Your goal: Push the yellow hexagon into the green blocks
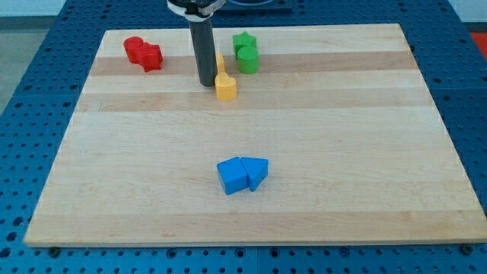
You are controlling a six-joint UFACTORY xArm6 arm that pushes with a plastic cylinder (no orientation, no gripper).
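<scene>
Two green blocks [246, 52] sit together near the view's top, a star-like one behind and a rounder one in front. A yellow heart-shaped block [226, 86] lies just below and left of them. A second yellow block [220, 64] shows only as a sliver behind my rod; its shape cannot be made out. My tip [206, 83] rests on the board directly left of the yellow blocks, close to or touching them, with the green blocks further to the right.
Two red blocks [143, 53] sit together at the view's top left. Two blue blocks [242, 174] lie side by side below the middle. The wooden board [380, 167] is bordered by a blue perforated table.
</scene>
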